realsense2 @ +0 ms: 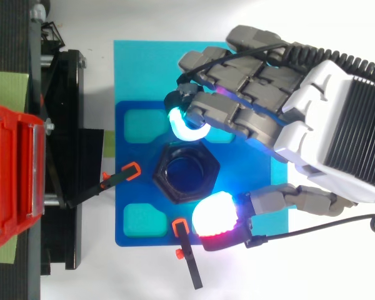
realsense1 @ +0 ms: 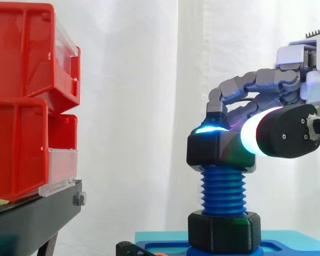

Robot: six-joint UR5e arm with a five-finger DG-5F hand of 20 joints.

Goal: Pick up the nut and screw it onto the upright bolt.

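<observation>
A black hex nut (realsense1: 217,149) (realsense2: 165,180) sits on the top of the upright blue threaded bolt (realsense1: 222,192), whose blue end shows through the nut's hole (realsense2: 187,172). My hand (realsense1: 285,130) (realsense2: 325,119) comes in from the right. Its curled fingers (realsense2: 203,109) press a glowing cyan pad against the nut's far side, and the thumb's glowing white pad (realsense2: 215,215) presses the near side. The hand is shut on the nut. A second black nut (realsense1: 224,232) sits at the bolt's foot on the blue base plate (realsense2: 128,231).
Stacked red bins (realsense1: 26,101) (realsense2: 12,175) stand on a black stand (realsense1: 37,213) at the left. Two black clamps with orange tips (realsense2: 130,172) (realsense2: 182,240) hold the base plate, which lies on a light-blue mat (realsense2: 144,69). Open space lies between the bins and the bolt.
</observation>
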